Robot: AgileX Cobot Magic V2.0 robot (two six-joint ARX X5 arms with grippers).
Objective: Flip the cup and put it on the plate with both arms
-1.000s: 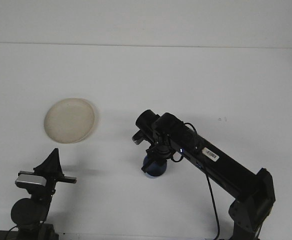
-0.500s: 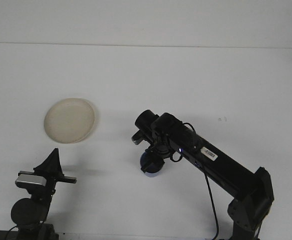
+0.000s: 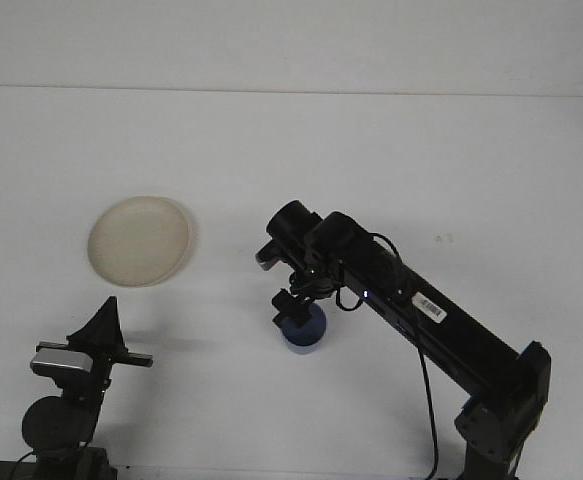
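Sitting under right gripper: cup

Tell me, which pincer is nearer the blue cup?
The right pincer: it is right at the blue cup. The left pincer sits far off to the cup's left, below the plate.

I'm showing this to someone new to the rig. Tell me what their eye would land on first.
First the long black right arm, running from the lower right corner to the table's middle, its gripper down at a small blue cup. Next the pale round plate, alone at left with nothing on it. Last the left gripper, parked low at the bottom left, well apart from cup and plate.
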